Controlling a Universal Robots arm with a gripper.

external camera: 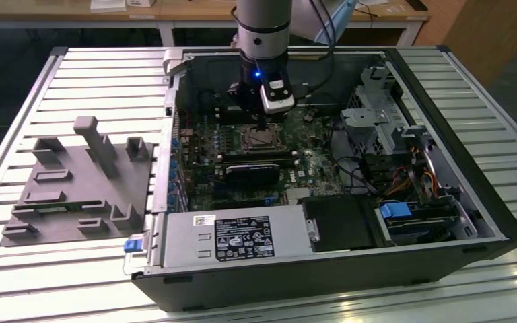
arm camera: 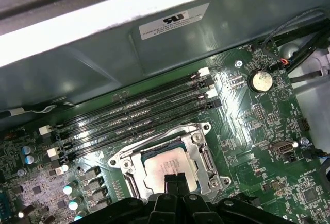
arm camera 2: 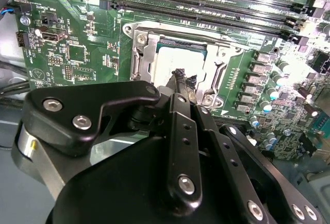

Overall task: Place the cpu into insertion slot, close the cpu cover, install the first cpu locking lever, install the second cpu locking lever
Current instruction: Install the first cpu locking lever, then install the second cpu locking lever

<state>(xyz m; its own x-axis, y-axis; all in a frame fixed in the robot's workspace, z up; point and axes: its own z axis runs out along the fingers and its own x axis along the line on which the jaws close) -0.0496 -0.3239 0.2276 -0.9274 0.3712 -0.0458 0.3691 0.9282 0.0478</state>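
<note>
Noted: cpu (arm camera: pixel 165 168) lies flat within the cpu cover (arm camera: pixel 203 157) frame. Pincer (arm camera 2: pixel 181 75) tips together, just over chip's top. Judged light, rigid, contact-fragile; grip by edges only.

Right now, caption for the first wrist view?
Shut jaws over the cpu seated in the insertion slot, beside memory slots.
</note>
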